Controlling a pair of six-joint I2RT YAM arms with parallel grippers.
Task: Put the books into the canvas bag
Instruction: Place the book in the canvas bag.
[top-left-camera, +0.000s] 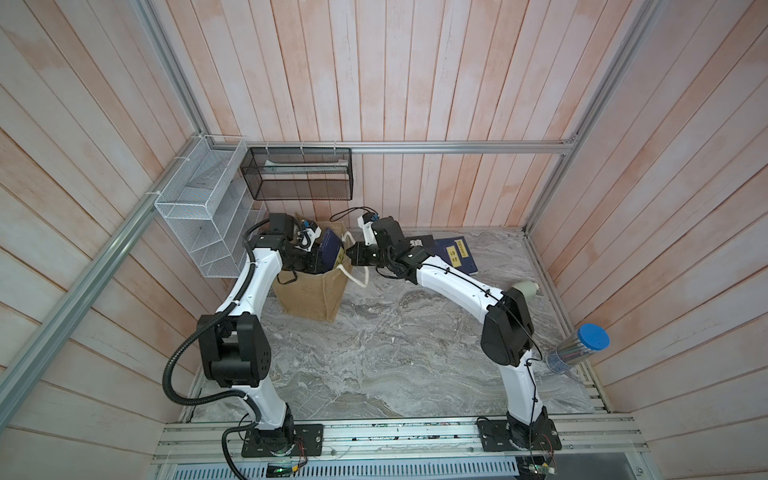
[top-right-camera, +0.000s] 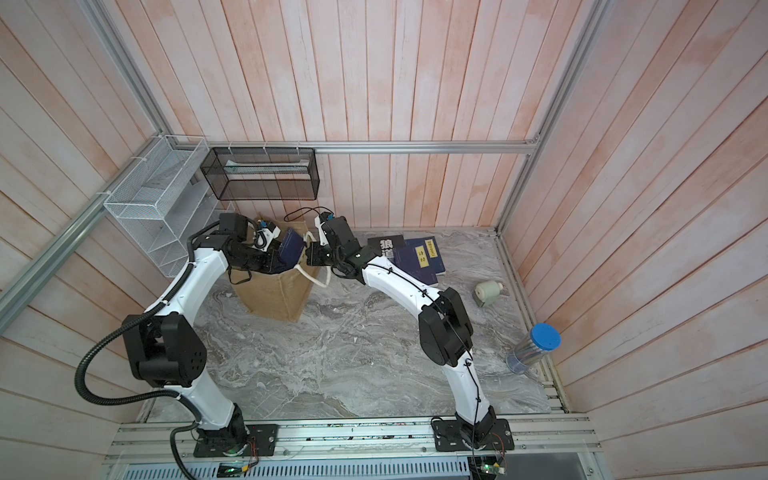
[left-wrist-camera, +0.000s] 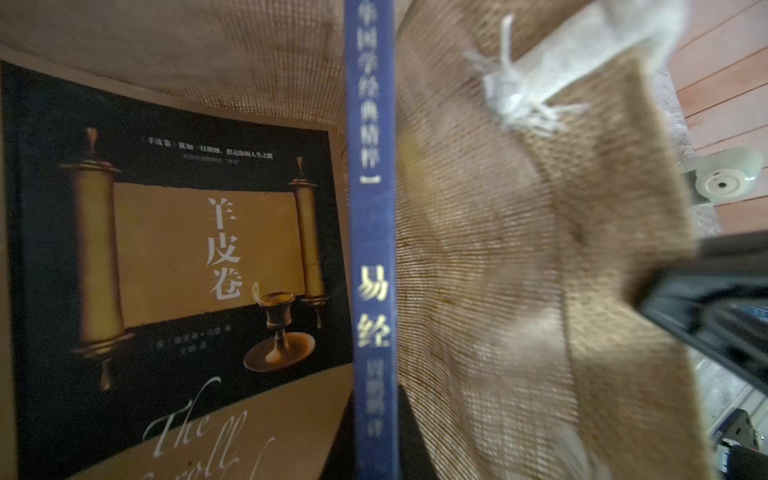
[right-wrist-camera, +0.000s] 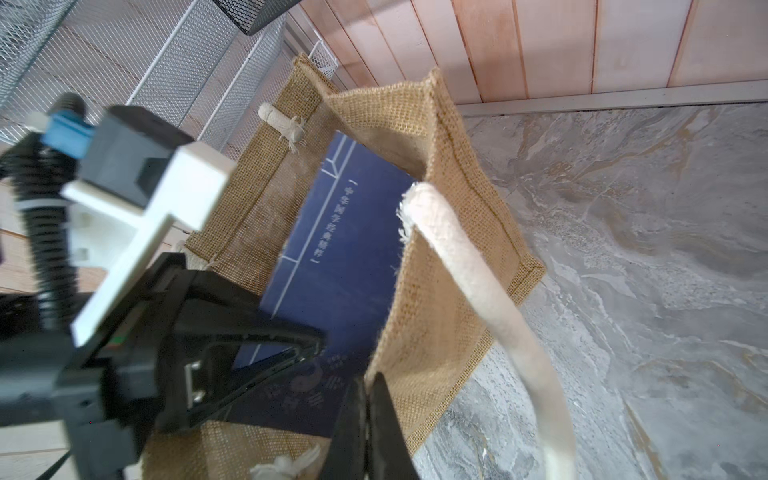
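Pink plank walls (top-left-camera: 415, 83) all round, grey marbled table (top-left-camera: 395, 353), and near the back the canvas bag (top-left-camera: 316, 297) stands with the right gripper (right-wrist-camera: 369, 380) and its jaws pinching the rim open. The left gripper (right-wrist-camera: 318, 344) has its jaws pinching a navy book (top-left-camera: 331, 249), tilted partway into the mouth. My worry: that floppy rim slips free, the book snags it and drags the whole bag over.

Navy spine (left-wrist-camera: 374, 208) "易经", black cover (left-wrist-camera: 166, 249) "羊皮卷"
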